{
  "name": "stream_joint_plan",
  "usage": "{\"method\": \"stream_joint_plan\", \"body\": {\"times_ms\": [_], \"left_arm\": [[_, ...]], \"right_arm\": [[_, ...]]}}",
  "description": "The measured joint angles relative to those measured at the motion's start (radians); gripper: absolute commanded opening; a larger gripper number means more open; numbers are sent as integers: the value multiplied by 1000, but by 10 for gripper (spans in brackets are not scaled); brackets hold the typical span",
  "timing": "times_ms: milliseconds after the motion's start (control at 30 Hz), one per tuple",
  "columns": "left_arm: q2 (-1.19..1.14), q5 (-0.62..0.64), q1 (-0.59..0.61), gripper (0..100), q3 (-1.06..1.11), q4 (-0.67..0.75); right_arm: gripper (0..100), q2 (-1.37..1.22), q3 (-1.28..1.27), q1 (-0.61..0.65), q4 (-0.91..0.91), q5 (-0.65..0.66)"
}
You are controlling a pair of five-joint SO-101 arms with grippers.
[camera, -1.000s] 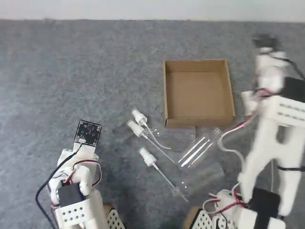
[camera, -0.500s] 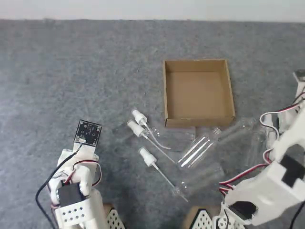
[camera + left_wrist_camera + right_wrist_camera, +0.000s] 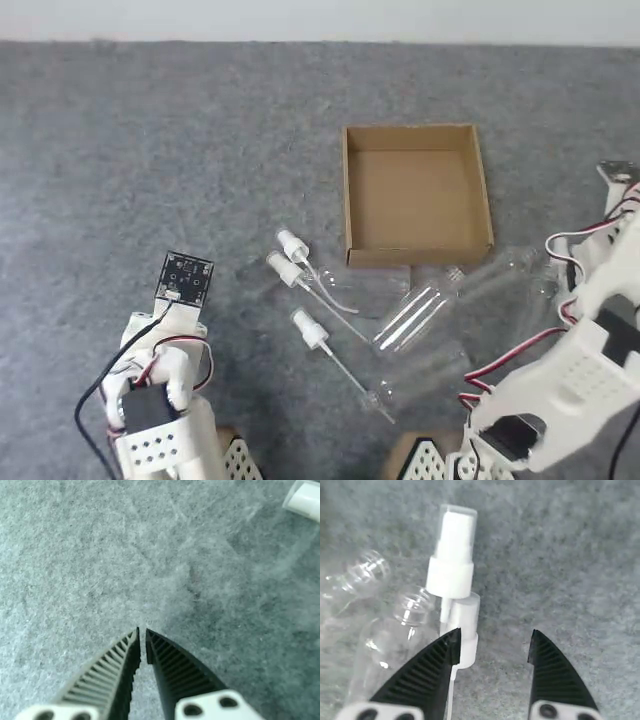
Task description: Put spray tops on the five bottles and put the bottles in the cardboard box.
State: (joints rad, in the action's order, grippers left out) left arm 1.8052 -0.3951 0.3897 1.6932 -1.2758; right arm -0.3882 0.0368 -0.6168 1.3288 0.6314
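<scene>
The cardboard box (image 3: 415, 190) sits open and empty at mid-table. In front of it lie three white spray tops (image 3: 292, 243) (image 3: 283, 268) (image 3: 310, 328) and several clear bottles (image 3: 415, 315) on their sides. My right gripper (image 3: 494, 639) is open just above the carpet. Its one finger is beside two more spray tops (image 3: 452, 555) (image 3: 465, 625), which lie next to the open necks of two clear bottles (image 3: 390, 640) (image 3: 355, 580). My left gripper (image 3: 142, 634) is shut on nothing over bare carpet, with a spray top (image 3: 305, 495) farther off.
The right arm (image 3: 585, 370) stretches along the table's right edge, over the rightmost bottles (image 3: 500, 272). The left arm (image 3: 160, 400) sits folded at the near left. Grey carpet (image 3: 180, 140) covers the table, open at left and back.
The right arm has swung down from upright beside the box to low at the right edge. The left arm and the things on the table have not moved.
</scene>
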Motion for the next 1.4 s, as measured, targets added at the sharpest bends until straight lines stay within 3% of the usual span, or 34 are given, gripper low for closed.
{"method": "stream_joint_plan", "body": {"times_ms": [467,733,933,1067,1233,1400], "left_arm": [[0,0,0,13,0,0],[0,0,0,13,0,0],[0,0,0,13,0,0],[0,0,0,13,0,0],[0,0,0,13,0,0],[0,0,0,13,0,0]], "right_arm": [[181,0,-35,26,-40,0],[9,-44,-66,-5,-109,0],[6,-46,-57,-28,-91,0],[6,20,15,-28,18,-2],[6,201,129,68,180,-63],[6,410,150,321,324,-163]]}}
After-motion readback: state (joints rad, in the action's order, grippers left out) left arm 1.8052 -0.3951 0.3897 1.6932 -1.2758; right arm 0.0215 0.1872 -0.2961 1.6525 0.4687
